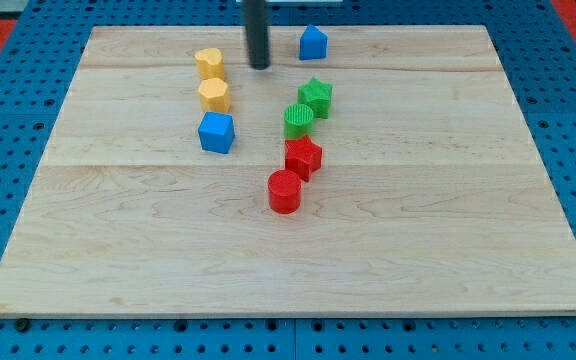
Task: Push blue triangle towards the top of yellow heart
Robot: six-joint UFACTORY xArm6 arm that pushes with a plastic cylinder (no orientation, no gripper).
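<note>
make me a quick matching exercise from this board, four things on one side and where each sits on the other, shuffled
Things:
1. blue triangle
2. my tip
3. blue cube
4. red cylinder

Places:
A. nearest the view's bottom of all the blocks
B. just below the two yellow blocks
C. near the view's top edge, right of the rod
D. between the upper yellow block and the blue triangle

Pairs: 1-C, 2-D, 3-B, 4-A

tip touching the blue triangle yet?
No: my tip stands apart from the blue triangle, with bare board between them, to the view's left of it.
</note>
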